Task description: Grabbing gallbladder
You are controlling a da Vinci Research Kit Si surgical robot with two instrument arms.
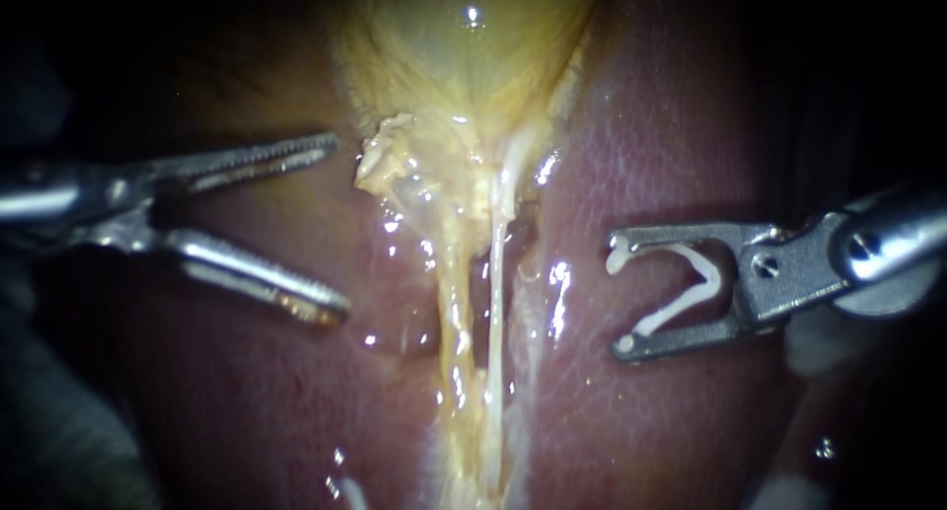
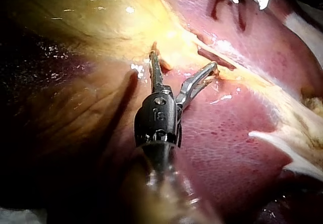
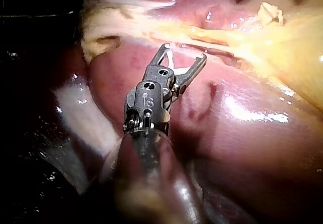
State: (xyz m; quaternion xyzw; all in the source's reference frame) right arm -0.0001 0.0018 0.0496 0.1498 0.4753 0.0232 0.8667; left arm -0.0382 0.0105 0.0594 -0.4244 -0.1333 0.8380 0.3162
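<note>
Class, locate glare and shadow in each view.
Endoscope view: glare glints on the gallbladder, corners dark. Left wrist view: the left instrument throws a shadow on the tissue beside it. Right wrist view: the shadow of the right instrument and a glare streak lie on the liver.

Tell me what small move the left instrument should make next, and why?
Probably ease the slender serrated metal left instrument toward the glossy pale yellow gallbladder and close on its frayed lower edge: it stands wide open, gripping nothing, beside that edge. The right instrument only holds a white curved clip.
</note>
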